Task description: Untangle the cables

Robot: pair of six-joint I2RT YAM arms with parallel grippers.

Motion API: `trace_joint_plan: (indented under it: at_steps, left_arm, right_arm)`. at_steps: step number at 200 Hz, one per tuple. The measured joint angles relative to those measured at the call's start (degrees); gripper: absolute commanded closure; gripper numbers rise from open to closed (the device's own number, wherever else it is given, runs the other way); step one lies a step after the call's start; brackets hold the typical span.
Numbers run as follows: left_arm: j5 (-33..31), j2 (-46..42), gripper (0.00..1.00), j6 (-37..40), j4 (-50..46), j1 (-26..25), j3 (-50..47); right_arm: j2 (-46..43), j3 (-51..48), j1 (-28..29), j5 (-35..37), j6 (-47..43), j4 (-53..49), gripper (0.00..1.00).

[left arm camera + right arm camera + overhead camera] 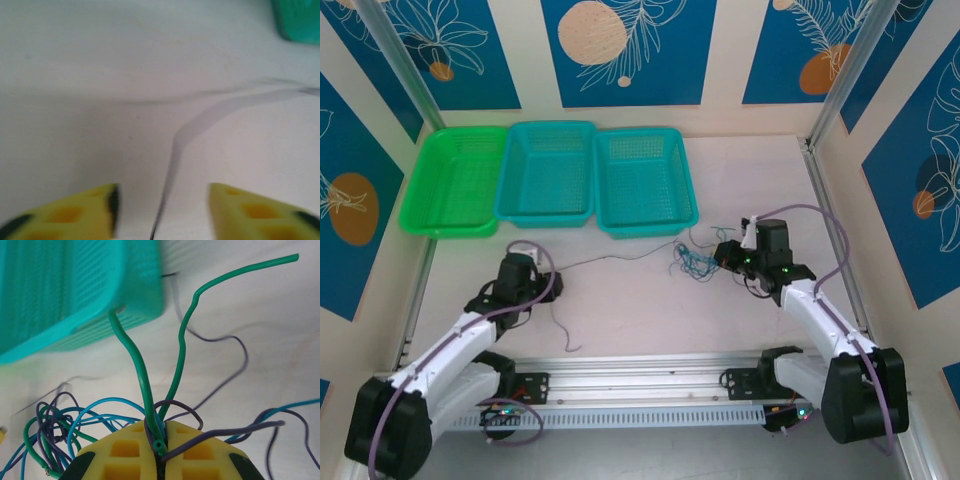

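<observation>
The cables lie as a loose tangle [692, 262] of thin green, blue and dark strands in front of the right teal basket. My right gripper [722, 252] sits at the tangle's right edge. In the right wrist view this gripper [161, 440] is shut on a green cable [137, 360], with a blue and a dark purple strand [220, 432] pinched beside it. One dark cable [620, 256] trails left across the table towards my left gripper [527, 256]. In the left wrist view that gripper [162, 200] is open, and the blurred dark cable [172, 160] passes loose between its yellow fingers [85, 210].
Three baskets stand in a row at the back: a green basket [455, 180], a teal basket [548, 172] and a second teal basket [645, 180], its corner [75, 290] close above my right gripper. The end of the dark cable at my left gripper curls near the front rail [640, 365].
</observation>
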Motion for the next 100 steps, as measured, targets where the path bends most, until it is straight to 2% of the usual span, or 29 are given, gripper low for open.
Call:
trace_joint_plan:
  at_steps: [37,57,78,100]
  left_arm:
    - [0.1,-4.8,0.20,2.6,4.3,-2.8,-1.1]
    - [4.5,-7.7,0.18,6.2,11.1,-4.7,-1.0]
    - [11.1,-5.5,0.10,12.1,18.5,-9.9,0.2]
    - [15.9,1.8,0.06,20.9,25.2,-16.8,2.4]
  right_arm:
    - [-1.2,3.8,2.0,-2.9,-6.2,-2.2,1.00]
    - [-1.9,5.9,2.1,-5.2,-8.3,-3.2,1.00]
    - [-2.9,7.1,2.4,-7.7,-9.4,-3.5,1.00]
    - [-3.6,8.1,2.9,-9.9,-9.7,-4.2,1.00]
